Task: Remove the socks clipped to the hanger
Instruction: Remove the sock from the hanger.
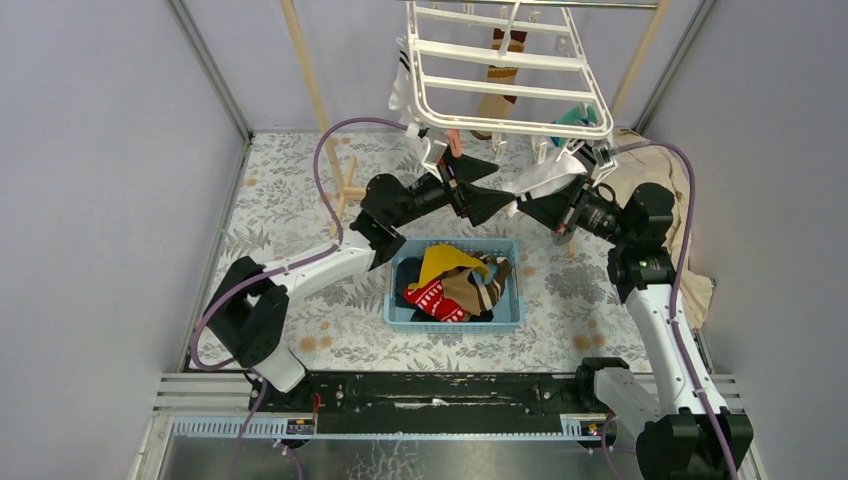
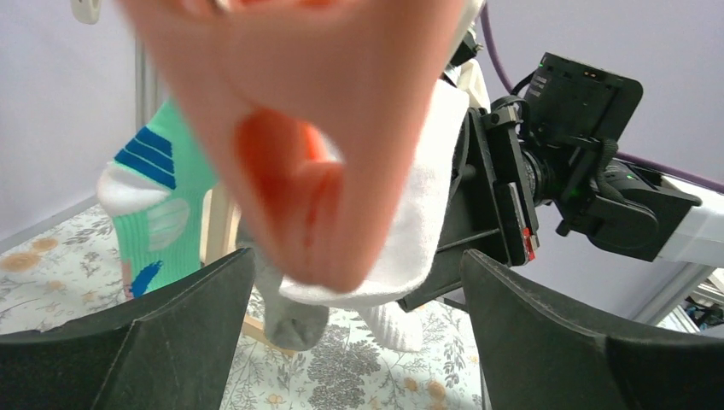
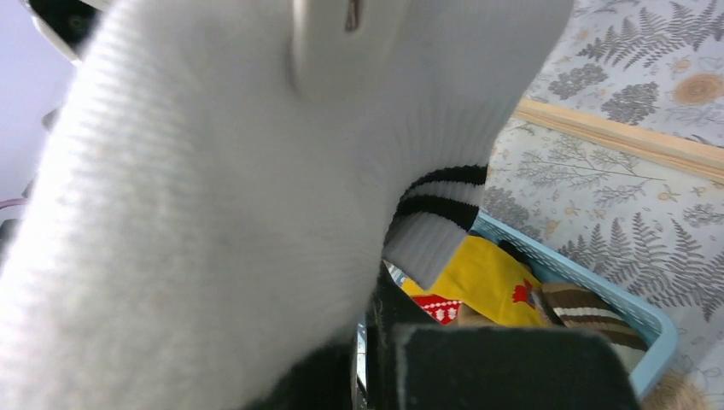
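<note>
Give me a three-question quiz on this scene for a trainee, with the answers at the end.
1. True or false: the left claw stands open.
2. The loose socks lie in: A) the blue basket; B) a red bucket; C) a cardboard box.
3. What colour is the sock gripped by the right claw?
Key: 1 true; 2 A; 3 white, with black stripes at the cuff.
</note>
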Available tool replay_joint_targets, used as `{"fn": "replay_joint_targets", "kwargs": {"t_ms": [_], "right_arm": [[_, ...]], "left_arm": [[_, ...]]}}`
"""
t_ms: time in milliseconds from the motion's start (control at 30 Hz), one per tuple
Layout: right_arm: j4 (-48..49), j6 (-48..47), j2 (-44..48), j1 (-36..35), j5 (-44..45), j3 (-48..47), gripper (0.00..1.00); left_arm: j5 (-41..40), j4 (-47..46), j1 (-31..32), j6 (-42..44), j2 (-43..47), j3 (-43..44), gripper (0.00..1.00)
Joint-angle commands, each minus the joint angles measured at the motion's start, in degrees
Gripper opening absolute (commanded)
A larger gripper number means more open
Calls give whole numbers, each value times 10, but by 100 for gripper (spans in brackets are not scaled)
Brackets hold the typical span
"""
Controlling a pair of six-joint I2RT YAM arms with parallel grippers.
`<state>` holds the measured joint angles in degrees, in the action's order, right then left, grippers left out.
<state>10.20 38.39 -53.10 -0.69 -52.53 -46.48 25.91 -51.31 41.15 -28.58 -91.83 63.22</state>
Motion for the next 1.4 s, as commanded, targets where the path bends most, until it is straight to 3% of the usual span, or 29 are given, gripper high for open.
{"fn": "replay_joint_targets", "kwargs": {"t_ms": [0,233,533,833,967,1367], "right_arm": [[62,36,-4,1,-58,-22,0],[203,134,-17,1,-101,9,0],[269,178,-24,-1,-113,22,0],[273,177,-28,-1,-122,37,0],[272,176,-31,-1,-123,38,0],[263,165,-46,-11,-116,36,0]], "left_arm": [[31,-59,-3,-23,-12,5,98],[47,-86,-3,-53,-22,-15,98],[46,-114,-16,-76,3,-63,99],[142,-367,-91,-429,-105,-15,99],[151,-397,-90,-510,-139,25,99],[164,-356,-59,-506,-133,26,99]]}}
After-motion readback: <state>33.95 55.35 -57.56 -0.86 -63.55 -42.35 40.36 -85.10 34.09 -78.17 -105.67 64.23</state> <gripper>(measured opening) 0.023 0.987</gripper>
